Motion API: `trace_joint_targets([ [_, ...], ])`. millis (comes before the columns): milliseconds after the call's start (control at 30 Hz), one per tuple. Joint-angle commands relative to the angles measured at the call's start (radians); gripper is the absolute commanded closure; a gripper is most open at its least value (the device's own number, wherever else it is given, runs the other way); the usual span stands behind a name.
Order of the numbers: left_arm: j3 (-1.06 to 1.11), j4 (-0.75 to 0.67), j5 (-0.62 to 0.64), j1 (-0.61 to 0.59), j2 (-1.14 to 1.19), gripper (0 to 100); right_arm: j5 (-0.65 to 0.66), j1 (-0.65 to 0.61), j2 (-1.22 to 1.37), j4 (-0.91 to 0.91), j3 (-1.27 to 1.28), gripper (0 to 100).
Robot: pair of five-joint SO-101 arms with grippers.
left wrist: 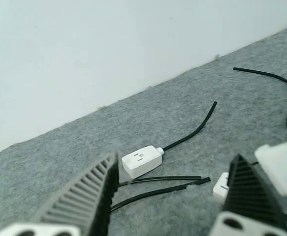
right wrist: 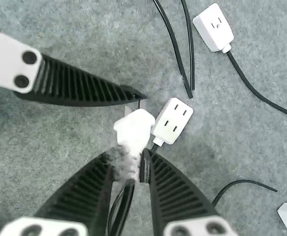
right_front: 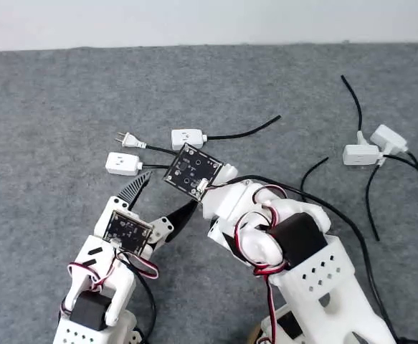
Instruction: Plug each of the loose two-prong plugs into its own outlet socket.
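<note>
- The right gripper (right wrist: 129,160) has its jaws clamped on a white two-prong plug (right wrist: 133,130) near the middle of the grey carpet-like mat (right wrist: 45,147). The plug is held in the air, clear of a white plastic socket block (right wrist: 173,120) whose slots face up.
- Trouble spot: the plug is held higher than the block, not lined up over the slots. Nothing pins that light block, so a push from here would likely skid it across the mat instead of seating the prongs.
- The left gripper (left wrist: 175,164) hangs with its jaws wide apart, holding nothing. One black ribbed finger (right wrist: 79,86) is just beside the held plug, so a swing by either arm could knock the two together.
- Two black cable ends (right wrist: 189,91) lie close to the block and could snag if anything is dragged.
- A second plug with bare metal prongs (right_front: 128,140) lies free towards the mat's left edge. A second white socket block (right_front: 122,163) is just beside it, and a third socket block (right_front: 188,137) lies nearer the centre.
- Hard to read: the held plug's prongs are hidden, so their alignment can't be judged.
- From above, the right arm's black circuit board (right_front: 193,170) covers the plug and block.
- By the mat's right edge two white pieces (right_front: 363,154) touch. I cannot tell whether they are mated.
</note>
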Motion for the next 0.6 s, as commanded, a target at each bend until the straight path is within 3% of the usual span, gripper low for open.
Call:
trace_joint_targets([
  [0, -0.013, -0.021, -0.012, 0.02, -0.003, 65, -0.014, -0.027, 0.008, 0.001, -0.058, 99.1],
  [267, -0.015, -0.021, -0.014, 0.015, -0.003, 65, -0.014, -0.01, 0.002, 0.018, -0.054, 99.1],
  [567, -0.016, -0.023, -0.011, 0.011, -0.003, 65, 0.037, 0.15, 0.002, 0.03, -0.054, 99.1],
])
